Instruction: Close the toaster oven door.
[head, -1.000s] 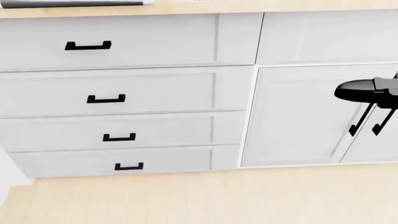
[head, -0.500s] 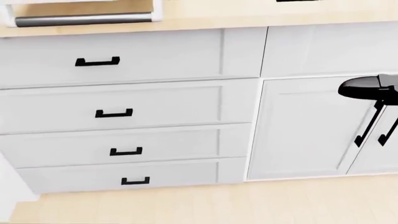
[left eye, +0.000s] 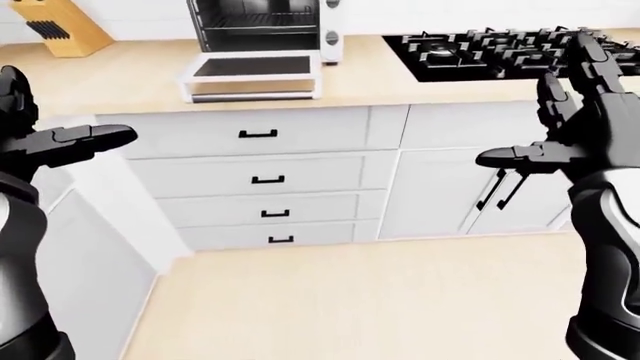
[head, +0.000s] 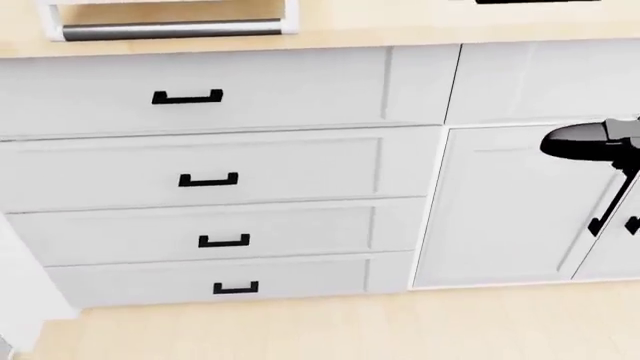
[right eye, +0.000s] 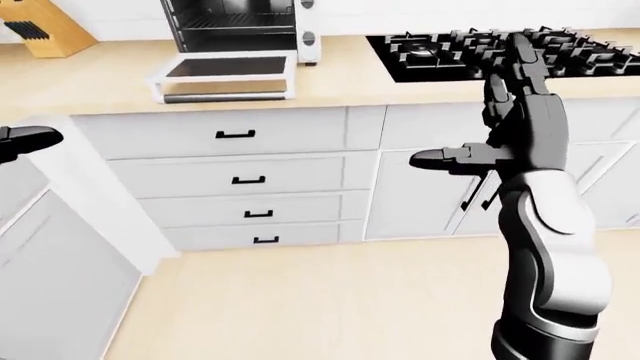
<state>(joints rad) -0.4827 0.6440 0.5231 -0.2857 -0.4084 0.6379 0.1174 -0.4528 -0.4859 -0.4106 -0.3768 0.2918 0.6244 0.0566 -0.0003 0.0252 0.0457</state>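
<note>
Pale wood floor (left eye: 350, 300) fills the bottom of both eye views. Nearest the camera, 2 black robot arms rise at the picture edges. At the left edge of the left-eye view, the left robot hand (left eye: 70, 142) is held up with its fingers extended and spread, gripping nothing. At the right, the right robot hand (right eye: 500, 135) is raised with 1 finger pointing left and the others pointing up, also spread and holding nothing. Neither robot hand touches the cabinets or anything on the worktop.

Beyond the arms stands a white cabinet run. A stack of 4 drawers (head: 210, 180) with small black handles fills most of the head view. To the right of the drawers are cupboard doors (left eye: 440, 195) with long black handles.

Above the cabinets lies a light wood worktop (left eye: 130, 82). On it, near the top of the eye views, sits the toaster oven (left eye: 265, 22), its dark interior and rack showing. The toaster oven door (left eye: 252, 73) is folded down flat toward the camera, resting over the worktop, with its metal handle bar along the near edge. To the right of the oven is a black gas hob (left eye: 480, 49). At the top left corner stands a wooden knife block (left eye: 65, 26).
</note>
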